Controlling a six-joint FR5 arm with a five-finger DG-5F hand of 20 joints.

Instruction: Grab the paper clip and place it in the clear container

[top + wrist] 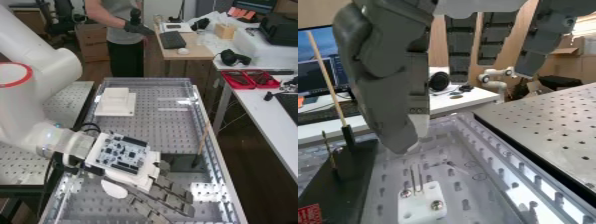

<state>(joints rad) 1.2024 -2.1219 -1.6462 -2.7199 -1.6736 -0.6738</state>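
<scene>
High view. The white arm (pixel 50 90) extends over the bench (pixel 219 185), with the dark grey hand (pixel 174 199) low over its near part. The hand is open, its fingers straight and slightly spread, with nothing visibly gripped. A dark box (pixel 183 162) with a wooden stick (pixel 203 135) rising from it stands beside the hand; a sweep of the fingers towards that side could knock the stick. The white stepped block (pixel 116 103) lies well apart, farther along the bench.

Wrist view. The fingers hang above a small white block (pixel 422 206) carrying two upright metal pins (pixel 416 177). A small thin object (pixel 448 164), possibly the paper clip, lies on the bench floor near the pins; its identity cannot be confirmed, nor can the clear container be told from the other see-through surfaces. Likely faults: a descending fingertip striking the pins and shifting the block; pads closing above so thin an object and missing it; or a glancing touch pushing it into one of the floor's slots.
</scene>
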